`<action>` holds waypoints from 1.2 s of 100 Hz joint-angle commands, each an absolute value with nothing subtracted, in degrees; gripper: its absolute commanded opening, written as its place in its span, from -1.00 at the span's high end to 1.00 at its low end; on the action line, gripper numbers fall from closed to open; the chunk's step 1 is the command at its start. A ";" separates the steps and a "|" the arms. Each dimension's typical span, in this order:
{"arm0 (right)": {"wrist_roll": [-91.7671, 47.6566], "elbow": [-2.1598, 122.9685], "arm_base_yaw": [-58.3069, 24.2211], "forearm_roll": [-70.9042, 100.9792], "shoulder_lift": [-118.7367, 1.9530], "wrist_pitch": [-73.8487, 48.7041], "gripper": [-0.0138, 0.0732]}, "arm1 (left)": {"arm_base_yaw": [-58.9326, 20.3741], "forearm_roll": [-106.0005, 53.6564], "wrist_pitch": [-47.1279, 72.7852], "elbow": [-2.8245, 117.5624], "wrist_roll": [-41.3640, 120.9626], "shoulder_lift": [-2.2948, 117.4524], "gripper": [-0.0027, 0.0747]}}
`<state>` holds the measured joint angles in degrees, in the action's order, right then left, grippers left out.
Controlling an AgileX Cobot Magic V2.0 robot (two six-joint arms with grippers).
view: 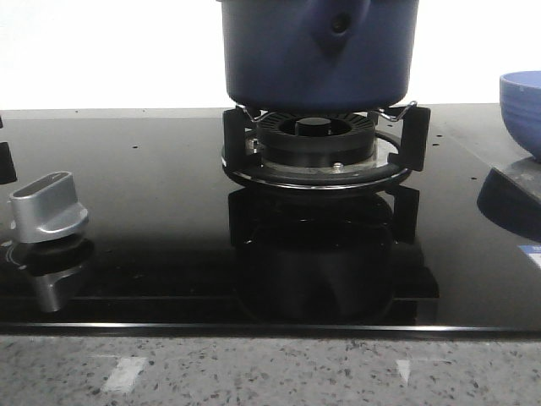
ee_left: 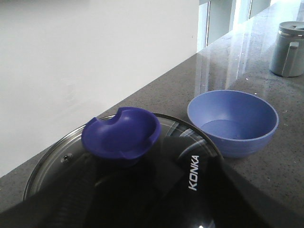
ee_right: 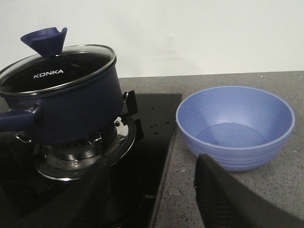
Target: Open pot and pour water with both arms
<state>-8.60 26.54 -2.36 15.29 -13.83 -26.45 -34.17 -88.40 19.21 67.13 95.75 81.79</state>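
The dark navy pot [view: 319,52] stands on the gas burner [view: 317,148], its handle mount facing the front camera. In the right wrist view the pot [ee_right: 66,107] wears a glass lid [ee_right: 57,66] marked KONKA, with a blue knob [ee_right: 45,42]; its handle [ee_right: 14,118] points left. My left gripper [ee_left: 156,211] is open and empty, just above the lid [ee_left: 190,142], its dark fingers [ee_left: 71,199] on either side short of the knob [ee_left: 121,135]. My right gripper [ee_right: 152,209] is open and empty, low over the hob edge between pot and bowl. Neither gripper shows in the front view.
A lighter blue bowl [ee_right: 235,126] sits on the grey counter right of the hob, and also shows in the front view [view: 522,106] and the left wrist view [ee_left: 232,121]. A silver control knob [view: 46,207] is on the glass hob at left. A grey jug [ee_left: 289,47] stands farther along the counter.
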 commanded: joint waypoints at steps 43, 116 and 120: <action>-9.29 27.91 -2.57 15.79 -14.83 -22.30 -0.15 | -34.59 -90.62 19.97 72.98 97.49 85.77 -0.34; -9.29 27.91 -2.57 15.79 -14.83 -22.30 -0.15 | -34.59 -97.89 18.74 78.91 97.49 94.10 -0.34; -9.29 27.91 -2.57 15.79 -14.83 -22.30 -0.15 | -34.59 -99.09 19.11 79.00 97.49 94.65 -0.34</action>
<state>-8.60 26.54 -2.36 15.29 -13.83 -26.49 -34.17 -95.78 17.32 76.49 97.37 95.87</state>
